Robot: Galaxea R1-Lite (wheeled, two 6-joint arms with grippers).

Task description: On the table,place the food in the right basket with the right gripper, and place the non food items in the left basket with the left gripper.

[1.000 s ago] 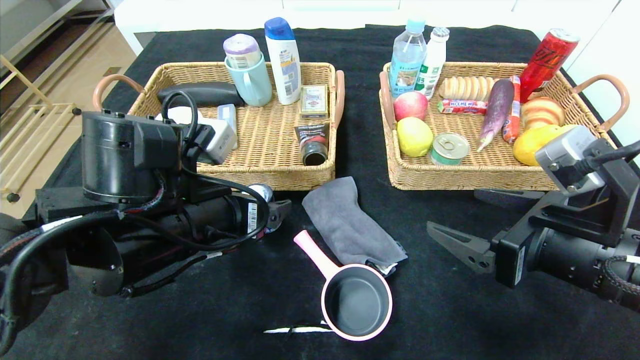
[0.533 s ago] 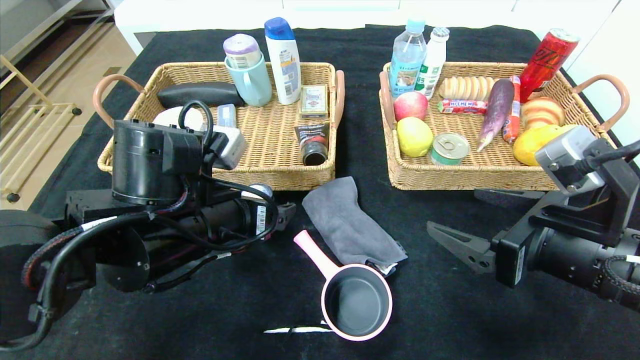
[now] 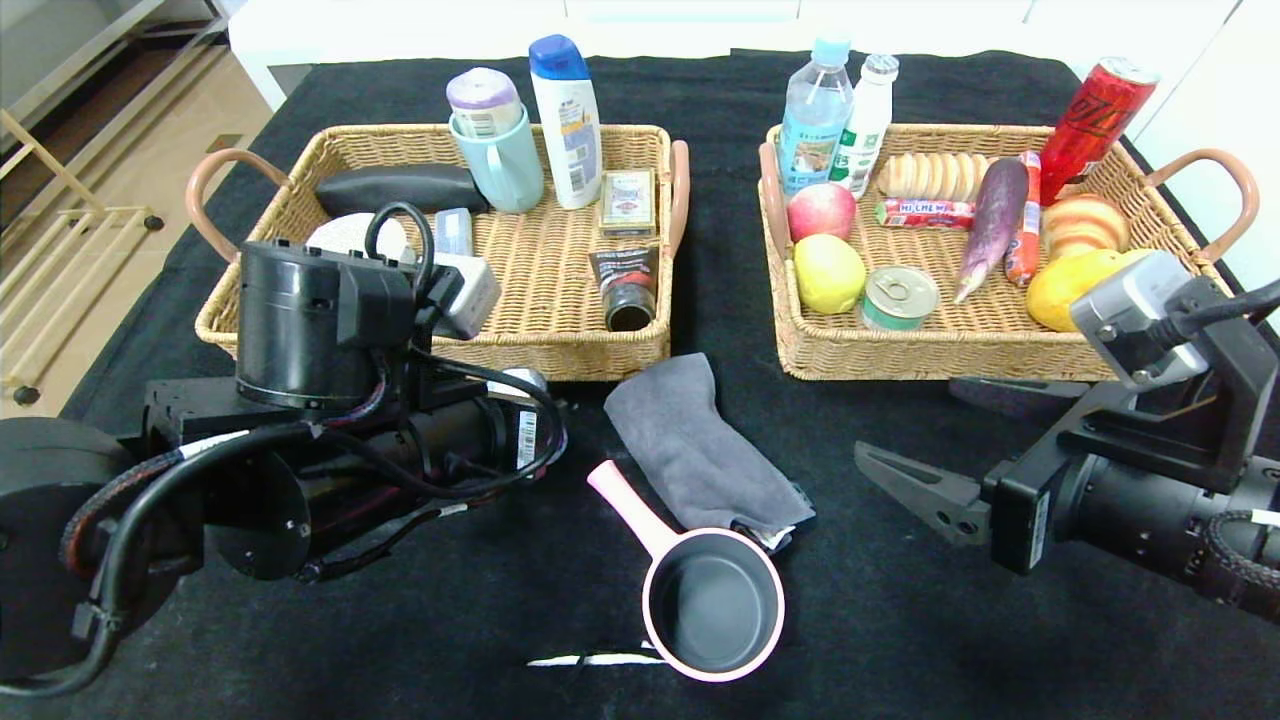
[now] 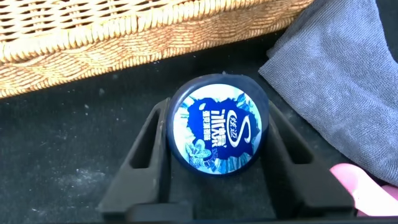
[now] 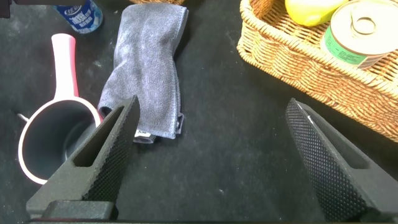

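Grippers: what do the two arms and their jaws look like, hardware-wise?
Both arms are black with thick round links and looped black cables. The left gripper has flat black jaws with cut-out slots; a white barcode sticker sits on its arm. The right gripper has long pointed jaws with dimpled inner faces. Each wrist carries a silver-grey box.

Overhead head view; two close wrist views

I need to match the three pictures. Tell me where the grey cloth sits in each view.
Head view: grey cloth lies centre, before the left basket, beside the pink saucepan.
Left wrist view: cloth fills one corner, beside the blue jar.
Right wrist view: cloth beside the saucepan.
Shared landmark: the saucepan's pink handle.
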